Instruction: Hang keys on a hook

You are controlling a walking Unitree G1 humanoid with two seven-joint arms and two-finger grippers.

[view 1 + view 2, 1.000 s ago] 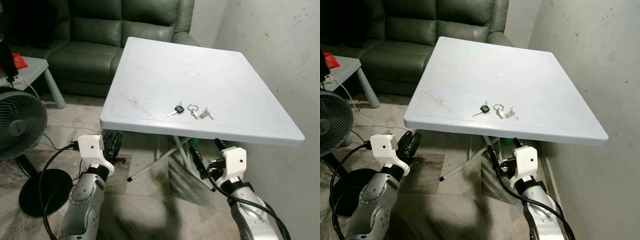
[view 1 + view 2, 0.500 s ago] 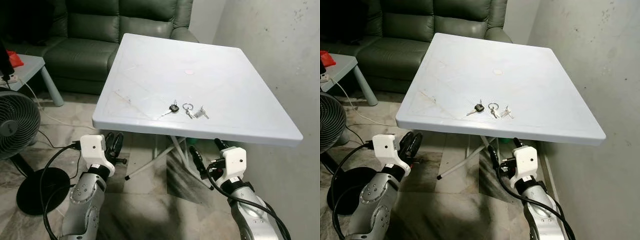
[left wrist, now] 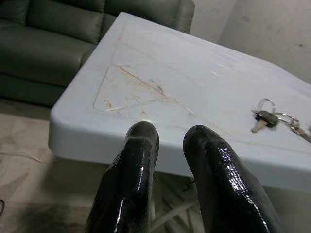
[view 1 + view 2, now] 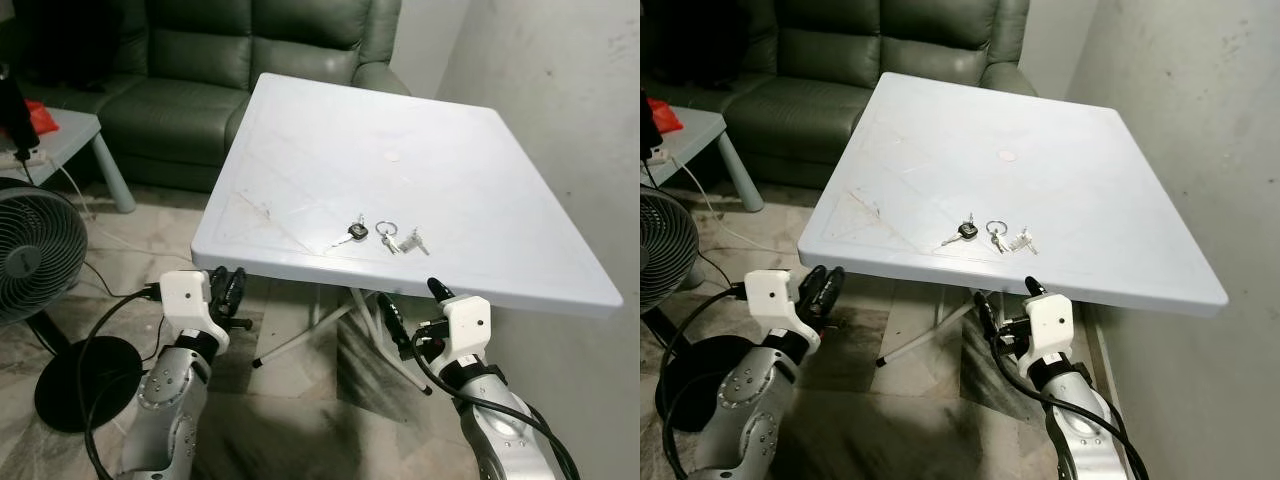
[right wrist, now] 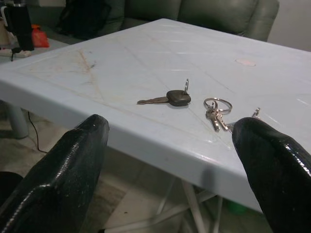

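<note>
Since the earlier frames, your head camera is showing a shifted scene, so the camera itself has moved; the keys (image 4: 383,236) are lying in the same spot on the white tabletop (image 4: 300,150), and both arms are staying low in front of its near edge.

Working left to right, you are seeing a black standing fan (image 4: 30,262) on the tiled floor (image 4: 290,400) at the far left, with a small grey side table (image 4: 70,135) behind it and a dark green sofa (image 4: 190,70) along the back.

Your left gripper (image 4: 228,287) is hovering just in front of the tabletop's near left corner. In the left wrist view its fingers (image 3: 138,160) are standing close together with a narrow gap between them, gripping nothing.

On the tabletop, near the front edge and toward the middle, the keys are lying flat: a black-headed key (image 4: 962,233) to the left, a silver ring (image 4: 996,228) beside it, and small silver keys (image 4: 1020,241) to the right.

Your right gripper (image 4: 412,305) is hovering in front of the near edge, on the near side of the keys and apart from them. In the right wrist view its fingers (image 5: 68,165) are spread wide, with the keys showing between them on the surface beyond.

A bare grey wall (image 4: 560,110) is standing along the right side.
</note>
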